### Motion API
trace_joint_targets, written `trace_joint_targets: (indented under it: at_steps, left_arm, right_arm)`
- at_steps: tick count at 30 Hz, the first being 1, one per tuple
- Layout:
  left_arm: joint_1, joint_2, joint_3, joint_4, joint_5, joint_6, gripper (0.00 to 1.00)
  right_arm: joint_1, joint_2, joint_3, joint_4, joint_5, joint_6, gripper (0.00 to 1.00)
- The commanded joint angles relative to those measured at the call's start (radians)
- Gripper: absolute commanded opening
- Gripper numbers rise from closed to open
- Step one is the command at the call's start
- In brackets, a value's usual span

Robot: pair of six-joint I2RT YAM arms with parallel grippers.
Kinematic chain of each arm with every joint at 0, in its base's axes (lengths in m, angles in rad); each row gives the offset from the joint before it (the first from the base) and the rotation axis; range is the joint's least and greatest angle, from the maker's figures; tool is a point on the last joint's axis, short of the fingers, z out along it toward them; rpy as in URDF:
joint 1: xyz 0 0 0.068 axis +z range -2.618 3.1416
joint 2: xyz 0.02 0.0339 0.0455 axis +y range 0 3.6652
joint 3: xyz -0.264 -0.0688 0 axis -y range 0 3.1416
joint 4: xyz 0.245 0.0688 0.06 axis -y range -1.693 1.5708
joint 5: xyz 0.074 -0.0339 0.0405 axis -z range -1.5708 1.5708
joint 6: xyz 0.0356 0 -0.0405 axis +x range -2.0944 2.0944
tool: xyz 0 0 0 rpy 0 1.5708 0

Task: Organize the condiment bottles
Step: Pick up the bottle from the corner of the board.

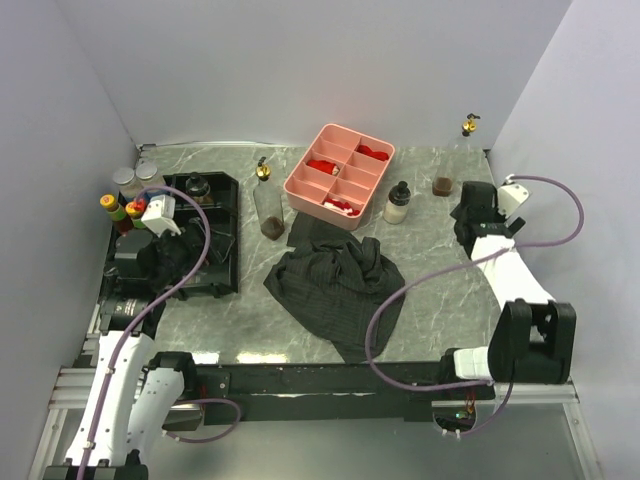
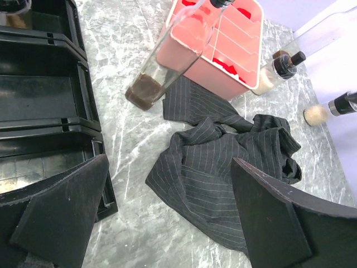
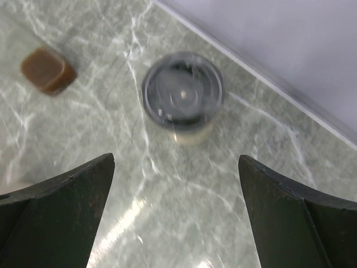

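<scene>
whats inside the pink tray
Some red pieces lie in at least three compartments of the pink tray; the rest look bare from above. In the left wrist view a tall clear bottle hides part of it.

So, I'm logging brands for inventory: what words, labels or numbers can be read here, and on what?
None can be read.
Any labels on the red-capped bottles are too small to tell.
The tall bottle, the jar and the pink tray show no print.
</scene>
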Motion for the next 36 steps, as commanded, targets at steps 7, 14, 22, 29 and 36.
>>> trace_joint_targets:
  at_steps: [7,14,22,29,36]
  left_arm:
    - [-0.012,-0.003,0.01,0.012,-0.008,0.02,0.97]
    - [-0.012,-0.01,0.01,0.011,-0.016,0.021,0.96]
    - [-0.013,-0.006,0.011,0.011,-0.01,0.023,0.96]
    - [-0.013,-0.01,0.01,0.014,-0.013,0.024,0.96]
    - [-0.013,-0.004,0.011,0.009,-0.025,0.023,0.97]
  right_arm:
    - [-0.053,0.246,0.262,0.028,0.055,-0.049,1.0]
    - [-0.085,0.295,0.279,0.038,0.046,-0.048,1.0]
    - [-0.099,0.328,0.294,0.008,0.022,-0.054,1.0]
    - [-0.099,0.279,0.343,-0.016,0.006,-0.094,1.0]
    - [-0.111,0.228,0.313,-0.094,0.038,-0.092,1.0]
